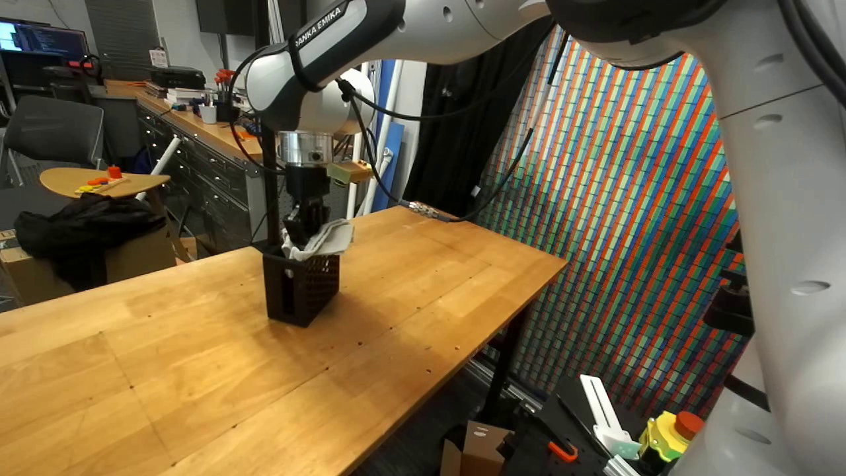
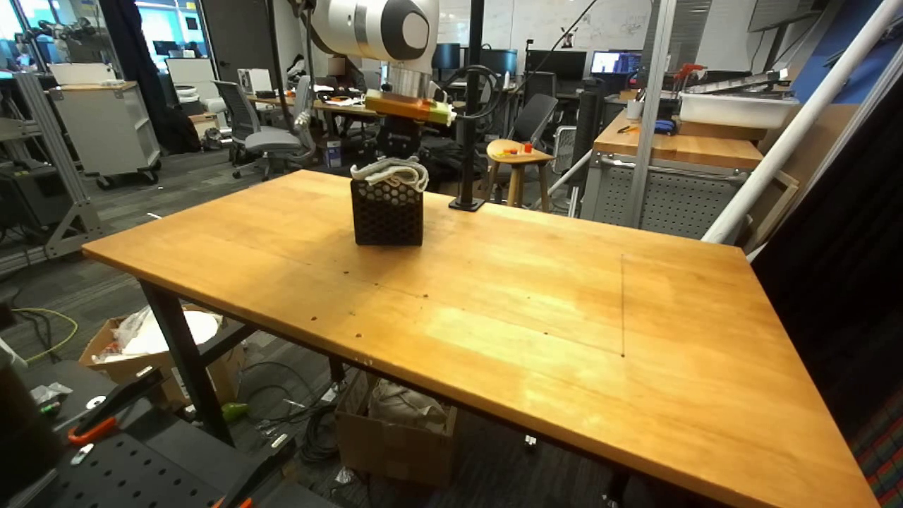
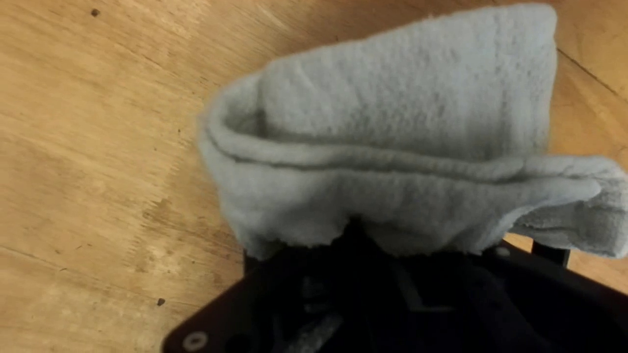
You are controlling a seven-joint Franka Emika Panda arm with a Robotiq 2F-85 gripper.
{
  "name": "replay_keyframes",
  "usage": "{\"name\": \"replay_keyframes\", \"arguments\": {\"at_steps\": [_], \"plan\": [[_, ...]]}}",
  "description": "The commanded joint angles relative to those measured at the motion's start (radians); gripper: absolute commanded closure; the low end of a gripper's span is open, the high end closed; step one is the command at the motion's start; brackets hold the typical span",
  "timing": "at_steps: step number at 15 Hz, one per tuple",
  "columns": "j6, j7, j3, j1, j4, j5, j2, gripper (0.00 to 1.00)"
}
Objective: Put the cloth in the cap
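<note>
A light grey cloth [image 1: 330,239] lies folded over the top of a black, open-topped perforated box [image 1: 322,284] on the wooden table. In another exterior view the cloth [image 2: 391,171] rests above the rim of the box [image 2: 388,222], with folds hanging slightly over the edge. My gripper [image 1: 301,235] points down at the box's mouth and looks shut on the cloth. In the wrist view the cloth [image 3: 392,108] spreads out in front of the dark gripper [image 3: 358,235]. Its fingertips are buried in shadow and cloth. No cap shows in any view.
The wooden table [image 2: 564,282] extends around the box. A black post [image 2: 467,201] stands on a base at the table edge, close to the box and arm. A cable [image 1: 456,218] hangs from the arm near the table.
</note>
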Motion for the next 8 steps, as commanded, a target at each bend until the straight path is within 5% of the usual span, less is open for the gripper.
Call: {"name": "replay_keyframes", "arguments": {"at_steps": [1,4,8], "plan": [[-0.008,-0.005,0.007,0.0,0.029,-0.01,0.003,0.62],[-0.021,-0.003,0.006,0.005,0.031,-0.02,-0.012,0.55],[-0.029,-0.003,0.007,0.011,0.035,-0.032,-0.023,0.61]]}}
